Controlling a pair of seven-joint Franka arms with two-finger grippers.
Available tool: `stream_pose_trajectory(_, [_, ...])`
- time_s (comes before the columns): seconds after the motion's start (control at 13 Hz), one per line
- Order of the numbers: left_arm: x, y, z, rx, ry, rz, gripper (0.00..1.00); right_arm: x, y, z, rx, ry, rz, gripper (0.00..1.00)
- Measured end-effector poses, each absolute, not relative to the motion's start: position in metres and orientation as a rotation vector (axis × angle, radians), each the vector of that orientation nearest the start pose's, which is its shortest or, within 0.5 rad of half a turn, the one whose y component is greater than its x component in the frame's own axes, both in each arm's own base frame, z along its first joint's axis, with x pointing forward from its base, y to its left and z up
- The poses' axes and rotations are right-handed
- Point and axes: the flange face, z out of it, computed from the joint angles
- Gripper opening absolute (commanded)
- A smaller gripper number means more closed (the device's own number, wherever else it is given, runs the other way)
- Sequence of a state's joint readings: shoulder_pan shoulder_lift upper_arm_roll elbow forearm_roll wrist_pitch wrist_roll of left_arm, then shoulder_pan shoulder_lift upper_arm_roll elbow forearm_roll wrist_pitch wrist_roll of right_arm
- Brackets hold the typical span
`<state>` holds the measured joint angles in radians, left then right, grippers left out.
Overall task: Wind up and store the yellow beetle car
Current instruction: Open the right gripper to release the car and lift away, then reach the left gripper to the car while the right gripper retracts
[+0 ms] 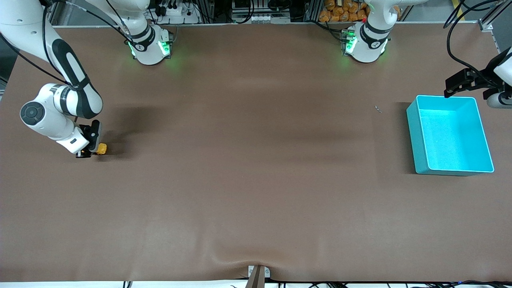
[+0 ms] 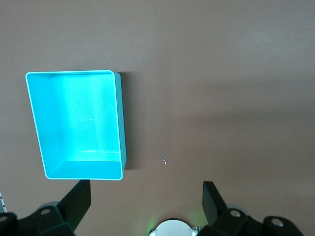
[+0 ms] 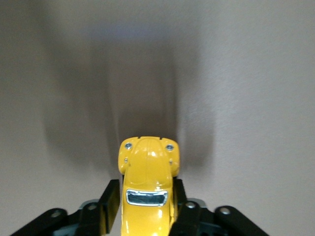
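Sitting low at the right arm's end of the worktop [image 1: 248,180], the right gripper [image 1: 86,152] has the yellow beetle car [image 1: 102,149] between its two black fingers [image 3: 111,204]. In the right wrist view the fingers flank the car's body on both sides, just behind its rounded front, and look to be touching or almost touching its flanks; whether they are pressing hard on it cannot be told. The car [image 3: 147,184] is a small yellow toy with two little round lamps at its front and a dark windscreen edged in silver. It points away from the gripper, and its front end sticks out past the fingertips. In the front view the car lies right at the brown surface, with its wheels hidden, so whether it rests on the surface or is just off it is not clear.

The left arm waits at its own end of the worktop. Its gripper [image 1: 460,85] hangs over the edge of a turquoise bin [image 1: 418,136], at the side of the bin that lies farther from the front camera. Its fingers [image 2: 78,201] are spread wide apart and hold nothing. The bin [image 2: 120,118] is a rectangular open box with nothing in it. It is well apart from the car, with most of the worktop's length between them. A tiny pale speck [image 1: 377,109] lies on the surface just beside the bin, toward the middle of the worktop.
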<state>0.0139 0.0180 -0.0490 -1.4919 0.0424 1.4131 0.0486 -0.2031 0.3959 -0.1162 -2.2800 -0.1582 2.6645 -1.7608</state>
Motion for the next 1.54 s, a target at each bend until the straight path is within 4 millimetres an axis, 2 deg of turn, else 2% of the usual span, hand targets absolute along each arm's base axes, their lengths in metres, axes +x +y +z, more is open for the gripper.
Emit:
stream_pose_trajectory(0.08, [0.544,-0.014,0.638,-3.095,0.123,0.15,1.0,0.507,-0.167,0.176,2.163,2.205,-0.167,0.68])
stream_pose_trajectory(0.15, [0.544,-0.014,0.638,-3.095,0.123,0.15,1.0,0.51,-0.168,0.177,2.169,2.209,-0.18,0.78])
stream_pose_trajectory(0.23, [0.544,-0.014,0.638,-3.095,0.123,0.15,1.0,0.514,-0.171,0.18,2.182,2.217,-0.204,1.0])
stream_pose_trajectory(0.69, [0.544,-0.014,0.638,-3.095,0.122,0.15,1.0,0.551,-0.182,0.223,2.267,2.226,-0.298,1.0])
stream_pose_trajectory(1.0, [0.544,-0.014,0.638,-3.095,0.122,0.15,1.0,0.561,-0.178,0.247,2.482,2.151,-0.165,1.0])
stream_pose_trajectory(1.23, [0.544,-0.014,0.638,-3.095,0.123,0.152,1.0,0.572,-0.167,0.267,2.6,2.106,-0.074,1.0])
stream_pose_trajectory(1.54, [0.545,-0.014,0.635,-3.095,0.123,0.16,1.0,0.577,-0.161,0.273,2.721,2.024,-0.029,1.0])
